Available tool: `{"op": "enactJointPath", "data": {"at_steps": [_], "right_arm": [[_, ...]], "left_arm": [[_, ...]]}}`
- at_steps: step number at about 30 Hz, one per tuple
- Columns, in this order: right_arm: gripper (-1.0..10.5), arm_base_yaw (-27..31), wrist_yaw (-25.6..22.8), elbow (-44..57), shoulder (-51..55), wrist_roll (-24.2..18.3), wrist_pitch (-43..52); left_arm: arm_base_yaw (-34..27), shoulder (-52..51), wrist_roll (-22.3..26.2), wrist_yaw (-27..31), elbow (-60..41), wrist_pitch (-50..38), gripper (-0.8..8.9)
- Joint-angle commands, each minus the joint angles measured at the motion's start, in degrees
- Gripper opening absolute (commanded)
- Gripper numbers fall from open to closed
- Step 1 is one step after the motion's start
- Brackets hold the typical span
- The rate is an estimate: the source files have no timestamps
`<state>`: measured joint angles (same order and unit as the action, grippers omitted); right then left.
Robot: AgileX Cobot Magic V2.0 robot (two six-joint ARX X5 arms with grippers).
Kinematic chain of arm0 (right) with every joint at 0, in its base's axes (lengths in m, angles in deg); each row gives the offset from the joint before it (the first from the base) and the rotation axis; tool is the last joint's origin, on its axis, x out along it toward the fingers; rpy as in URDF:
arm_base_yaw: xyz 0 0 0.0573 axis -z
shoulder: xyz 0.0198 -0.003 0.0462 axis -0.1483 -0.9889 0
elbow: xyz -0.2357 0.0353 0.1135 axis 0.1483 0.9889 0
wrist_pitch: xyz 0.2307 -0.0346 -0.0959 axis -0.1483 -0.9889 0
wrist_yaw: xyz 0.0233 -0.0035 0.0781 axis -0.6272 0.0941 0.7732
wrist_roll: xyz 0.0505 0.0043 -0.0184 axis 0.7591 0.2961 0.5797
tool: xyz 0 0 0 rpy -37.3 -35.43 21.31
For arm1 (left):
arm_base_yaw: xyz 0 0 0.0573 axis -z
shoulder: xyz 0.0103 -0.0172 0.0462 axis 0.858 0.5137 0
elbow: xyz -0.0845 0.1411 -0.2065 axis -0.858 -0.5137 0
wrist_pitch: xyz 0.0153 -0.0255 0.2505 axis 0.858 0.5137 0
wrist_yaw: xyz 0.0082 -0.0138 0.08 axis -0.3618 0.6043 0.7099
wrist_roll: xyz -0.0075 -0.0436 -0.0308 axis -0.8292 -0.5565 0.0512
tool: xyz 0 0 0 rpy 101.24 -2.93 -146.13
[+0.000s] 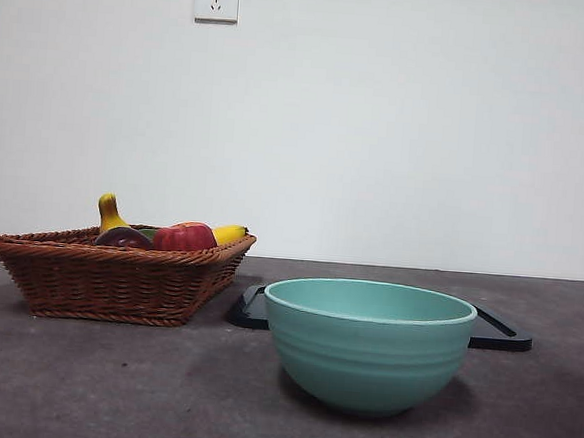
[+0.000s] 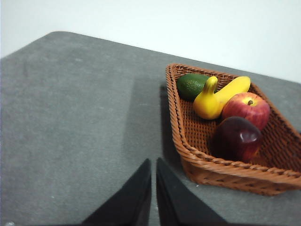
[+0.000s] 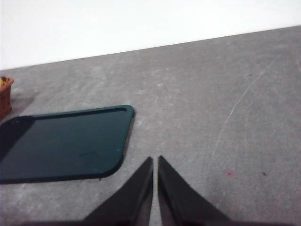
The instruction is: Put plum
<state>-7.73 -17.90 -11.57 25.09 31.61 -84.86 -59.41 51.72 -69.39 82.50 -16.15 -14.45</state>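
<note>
My left pincer (image 2: 153,162) hangs closed and empty above the grey worktop (image 2: 70,117), beside the brown woven wicker basket (image 2: 188,146). The round, glossy, dark maroon plum (image 2: 236,138) lies inside it, touching the red apple (image 2: 246,108). My right pincer (image 3: 155,160), likewise closed and empty, hovers near the flat dark-green tray (image 3: 66,143).

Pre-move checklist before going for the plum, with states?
1. Plum lies in the basket, top exposed: ok.
2. Apple crowds the plum; touching or not: cannot tell.
3. Left claw shut, not ready to grasp: not ok.
4. Right claw shut, over bare table beside the tray: ok.
5. Bowl upright; inside hidden: cannot tell.
</note>
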Motion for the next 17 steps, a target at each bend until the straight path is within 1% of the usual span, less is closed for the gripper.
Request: {"op": "enactJointPath", "data": {"at_steps": [1,4,7,11,15,17], "right_arm": [[0.1,0.09,0.2,-0.37,0.17,3.72,-0.09],[0.1,0.09,0.46,-2.32,0.15,5.01,-1.73],[0.1,0.09,1.25,-5.22,0.13,5.11,-3.54],[0.1,0.09,1.55,-11.17,0.07,5.07,-7.87],[0.1,0.09,1.68,-17.97,-1.75,4.74,-12.61],[0.1,0.09,2.8,-22.01,-3.67,3.65,-15.63]], "left_arm": [[-0.09,-0.07,-3.8,-0.07,-0.24,0.98,0.15],[-0.09,-0.07,-5.03,-0.07,1.57,2.6,0.15],[-0.09,0.17,-5.46,-0.07,4.11,4.87,0.15],[-0.07,1.55,-7.87,-0.09,8.74,7.37,0.15],[-0.04,4.61,-7.78,-0.11,15.32,11.41,0.15],[-0.04,7.21,-7.13,-0.37,19.45,14.27,0.15]]}}
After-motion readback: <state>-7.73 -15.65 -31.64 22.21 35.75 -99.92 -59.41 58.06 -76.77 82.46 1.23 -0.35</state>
